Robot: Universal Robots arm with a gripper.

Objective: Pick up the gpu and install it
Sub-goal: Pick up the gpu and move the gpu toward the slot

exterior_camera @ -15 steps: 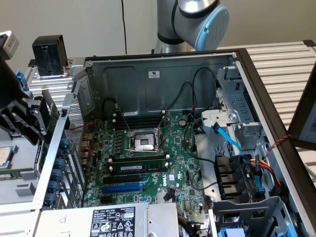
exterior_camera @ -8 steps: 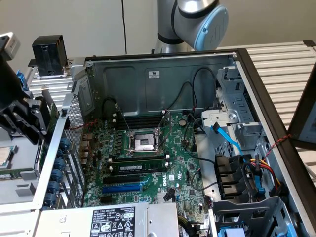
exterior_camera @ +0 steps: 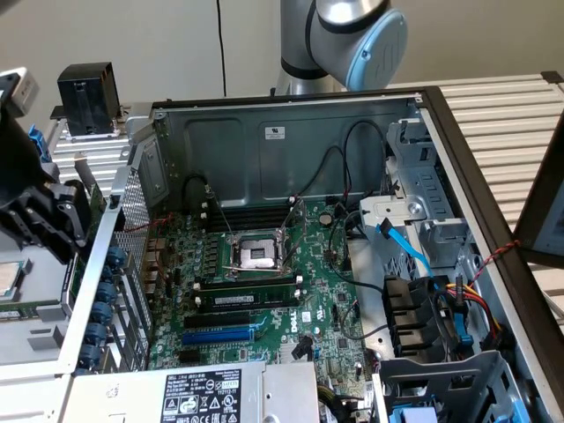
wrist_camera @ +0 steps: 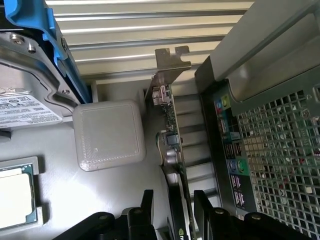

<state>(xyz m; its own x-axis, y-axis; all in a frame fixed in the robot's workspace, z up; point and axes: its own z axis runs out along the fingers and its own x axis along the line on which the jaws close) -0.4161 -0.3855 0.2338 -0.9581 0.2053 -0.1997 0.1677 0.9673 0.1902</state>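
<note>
The gpu (wrist_camera: 172, 150) stands on its edge outside the computer case, seen edge-on, with its silver bracket (wrist_camera: 169, 62) at the far end and its green board running back toward the wrist. My gripper (wrist_camera: 175, 210) is open. Its two black fingers (wrist_camera: 148, 206) straddle the near end of the card, one on each side, with a gap to the card on both. In the exterior view the black gripper (exterior_camera: 51, 222) hangs at the exterior view's left, just outside the case's rear wall. Inside the open case lies the large green motherboard (exterior_camera: 264, 291) with a blue slot (exterior_camera: 218, 336).
The case's perforated rear wall (wrist_camera: 280, 150) runs close beside the card. On the other side sit a white square block (wrist_camera: 110, 135), a hard drive in a blue caddy (wrist_camera: 25, 100) and a processor chip in a tray (wrist_camera: 15, 200). Cables and drive bays (exterior_camera: 432, 300) crowd the case's right.
</note>
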